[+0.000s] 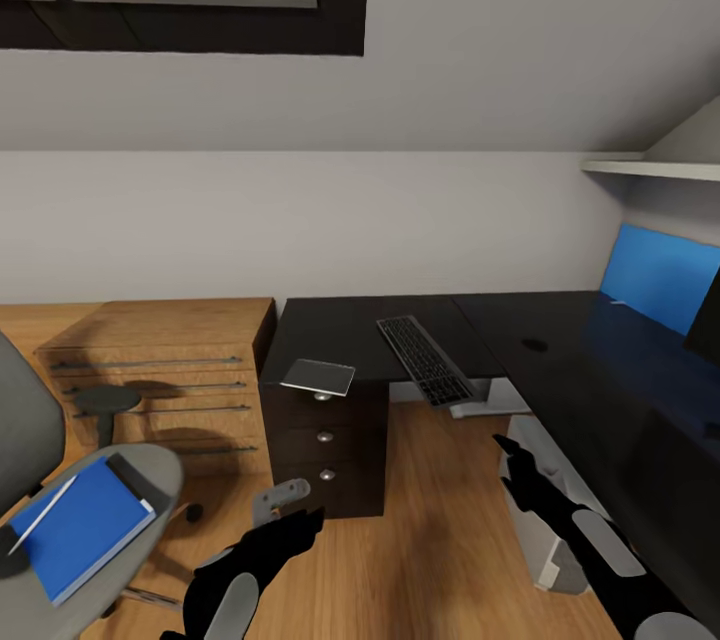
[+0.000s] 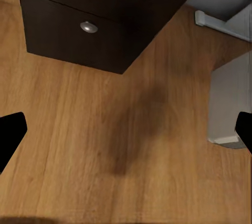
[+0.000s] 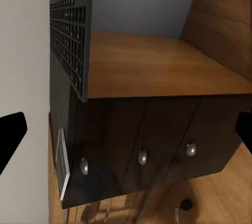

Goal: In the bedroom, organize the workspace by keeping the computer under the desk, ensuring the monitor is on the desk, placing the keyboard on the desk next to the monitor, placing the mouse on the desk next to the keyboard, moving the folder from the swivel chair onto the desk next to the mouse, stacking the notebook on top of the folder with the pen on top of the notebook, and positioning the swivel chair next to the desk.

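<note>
The swivel chair [image 1: 150, 480] stands at the left. On its seat lies the blue folder [image 1: 85, 530] with the white pen [image 1: 42, 514] across it. The dark keyboard [image 1: 425, 360] [image 3: 71, 40] lies on the black desk [image 1: 580, 390], its near end overhanging the edge. The notebook [image 1: 318, 377] rests on the desk corner over the drawer unit [image 1: 325, 440] [image 2: 79, 19] [image 3: 142, 140]. A small dark oval, apparently the mouse [image 1: 535, 345], sits further right. The monitor [image 1: 706, 320] shows at the right edge. The white computer [image 1: 535, 515] [image 2: 231, 103] stands under the desk. My left gripper [image 1: 292, 512] and right gripper [image 1: 510, 465] hang open and empty above the floor.
A light wooden dresser [image 1: 160, 360] stands against the wall left of the desk. A blue wall panel [image 1: 655, 275] sits behind the desk at the right, under a white shelf [image 1: 650, 165]. Bare wood floor [image 1: 430, 540] lies between chair and desk.
</note>
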Tool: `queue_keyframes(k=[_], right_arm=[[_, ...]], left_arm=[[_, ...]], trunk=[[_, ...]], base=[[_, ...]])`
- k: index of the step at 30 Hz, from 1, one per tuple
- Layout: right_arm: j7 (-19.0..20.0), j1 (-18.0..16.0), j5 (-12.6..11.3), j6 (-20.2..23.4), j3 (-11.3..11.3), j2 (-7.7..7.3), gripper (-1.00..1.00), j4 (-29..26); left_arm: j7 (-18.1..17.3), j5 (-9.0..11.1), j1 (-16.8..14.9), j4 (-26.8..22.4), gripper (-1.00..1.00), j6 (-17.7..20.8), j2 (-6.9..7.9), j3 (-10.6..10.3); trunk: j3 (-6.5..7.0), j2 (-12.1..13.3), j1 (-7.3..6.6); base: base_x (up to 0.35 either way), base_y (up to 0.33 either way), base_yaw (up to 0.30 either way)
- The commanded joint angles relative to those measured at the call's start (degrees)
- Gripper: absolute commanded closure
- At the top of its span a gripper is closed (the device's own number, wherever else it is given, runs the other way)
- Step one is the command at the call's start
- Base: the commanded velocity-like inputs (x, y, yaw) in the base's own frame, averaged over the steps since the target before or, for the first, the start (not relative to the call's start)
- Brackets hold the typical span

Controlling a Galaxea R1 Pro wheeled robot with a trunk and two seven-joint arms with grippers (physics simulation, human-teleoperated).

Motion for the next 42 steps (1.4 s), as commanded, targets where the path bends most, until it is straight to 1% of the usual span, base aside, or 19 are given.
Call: queue_keyframes(k=[1,2,5,6,8,9,10,11,12,13,17,20,25,32,40,42], right_arm=[[0.22,-0.04,0.77,0.18,0.09,-0.28,-1.00,-0.05],[0.26,-0.04,1.71,0.24,0.05,-0.43,-1.00,-0.25],[0.28,-0.04,2.74,0.34,0.00,-0.58,-1.00,-0.64],[0.29,-0.04,3.09,0.47,-0.13,-0.68,-1.00,-0.86],[0.36,-0.04,3.16,0.51,-0.18,-0.71,-1.00,-0.95],[1.02,-0.04,3.22,0.54,-0.22,-0.76,-1.00,-1.08],[2.26,-0.04,3.29,0.52,-0.21,-0.80,-1.00,-1.15],[4.32,-0.04,3.37,0.50,-0.21,-0.82,-1.00,-1.14],[12.85,0.03,3.58,0.48,-0.14,-0.92,-1.00,-1.00],[15.11,0.04,3.66,0.49,-0.13,-0.93,-1.00,-0.94],[18.60,0.11,3.76,0.50,-0.12,-1.13,-1.00,-0.79],[19.29,0.11,3.73,0.50,-0.11,-1.66,-1.00,-0.76],[19.60,0.13,3.67,0.46,-0.11,-1.94,-1.00,-0.62],[19.82,0.09,3.33,0.24,-0.23,-1.90,-1.00,1.61],[19.70,0.11,3.37,0.16,-0.29,-1.92,-1.00,2.05],[19.71,0.08,3.37,0.16,-0.27,-1.92,-1.00,2.06]], left_arm=[[0.59,0.59,-0.05,-0.43,-1.00,0.07,0.00,-0.16],[0.61,0.59,-0.05,-0.67,-1.00,0.06,0.02,-0.23],[0.62,0.60,-0.05,-1.95,-1.00,0.07,0.11,-0.31],[0.58,0.60,-0.05,-3.70,-1.00,0.09,1.05,-0.34],[0.54,0.60,-0.05,-4.11,-1.00,0.09,1.66,-0.36],[0.50,0.61,-0.05,-4.46,-1.00,0.10,2.22,-0.40],[0.48,0.64,-0.05,-4.59,-1.00,0.10,2.42,-0.42],[0.47,0.65,-0.05,-4.68,-1.00,0.10,2.55,-0.46],[0.46,0.68,-0.05,-4.79,-1.00,0.10,2.72,-0.48],[0.46,0.68,-0.05,-4.80,-1.00,0.10,2.75,-0.48],[0.45,0.68,-0.05,-4.82,-1.00,0.10,2.78,-0.50],[0.45,0.68,-0.05,-4.82,-1.00,0.10,2.78,-0.52],[0.45,0.68,-0.05,-4.83,-1.00,0.10,2.78,-0.53],[0.45,0.73,-0.05,-4.83,-1.00,0.16,2.79,-0.53],[0.52,0.77,-0.05,-4.83,-1.00,0.22,2.79,-0.55],[0.55,0.77,-0.05,-4.78,-1.00,0.25,2.79,-0.82]], trunk=[[-0.25,-0.45,0.22],[-0.43,-0.85,0.44],[-0.97,-2.05,1.10],[-1.14,-2.45,1.32],[-1.50,-3.26,1.76],[-1.68,-3.66,1.98],[-1.86,-4.06,2.20],[-2.04,-4.46,2.42],[-2.22,-4.86,2.64],[-2.40,-5.26,2.86],[-3.12,-6.87,3.74],[-3.66,-8.07,4.40],[-4.56,-10.08,5.50],[-5.81,-12.88,7.03],[-7.25,-16.09,8.79],[-7.61,-16.89,9.23]], base=[[0.000,0.000,0.000],[0.000,0.000,0.000],[0.000,0.000,0.000],[0.000,0.000,0.000],[0.000,0.000,0.000],[0.000,0.000,0.000],[0.000,0.000,0.000],[0.000,0.000,0.000],[0.000,0.000,0.000],[0.000,0.000,0.000],[0.000,0.000,0.000],[0.000,0.000,0.000],[0.000,0.000,0.000],[0.000,0.000,0.000],[0.000,0.000,0.000],[0.000,0.000,0.000]])
